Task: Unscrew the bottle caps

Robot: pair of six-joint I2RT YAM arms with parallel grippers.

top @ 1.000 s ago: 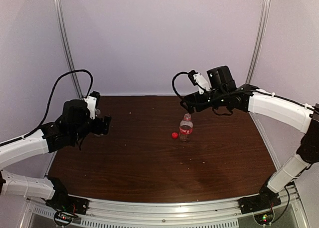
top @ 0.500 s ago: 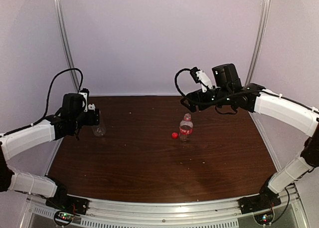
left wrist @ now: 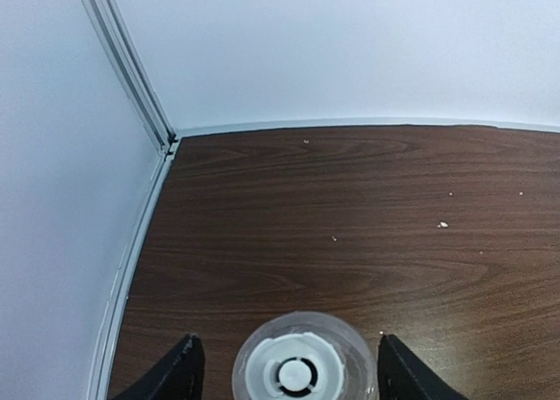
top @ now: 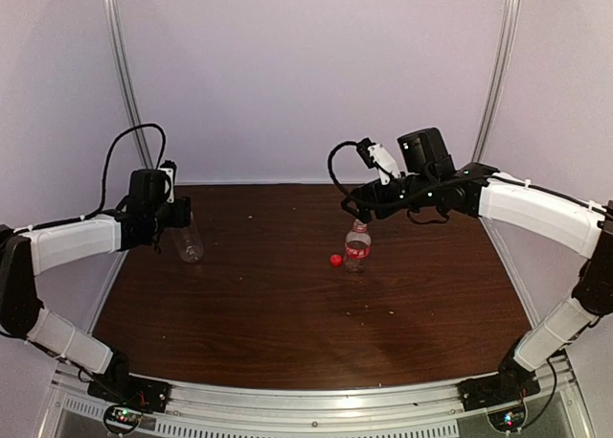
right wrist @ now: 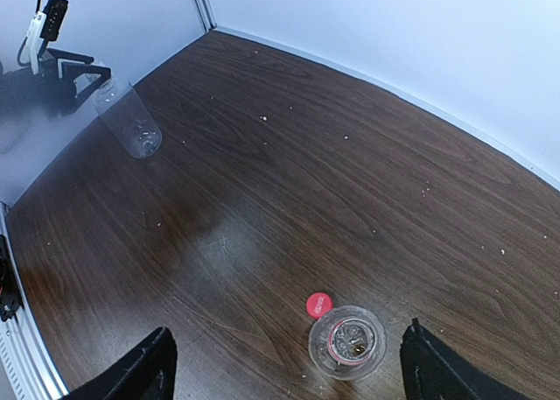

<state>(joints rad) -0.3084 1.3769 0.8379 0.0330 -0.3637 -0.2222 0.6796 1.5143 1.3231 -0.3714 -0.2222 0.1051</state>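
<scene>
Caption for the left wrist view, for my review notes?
Open left gripper straddling the plain clear bottle, white cap on, near the dark wooden table's back corner.

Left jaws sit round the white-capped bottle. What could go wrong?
1. The left gripper straddles the white round plastic cap with gaps on both sides, and nothing steadies the tall clear plain plastic bottle: it may spin or tip.
2. The right gripper, open above the uncapped red-labelled clear bottle, could knock it over.

Top view overlooks whole table (top: 287, 313); wrist views look down, sharing plain bottle (right wrist: 129, 120).
</scene>
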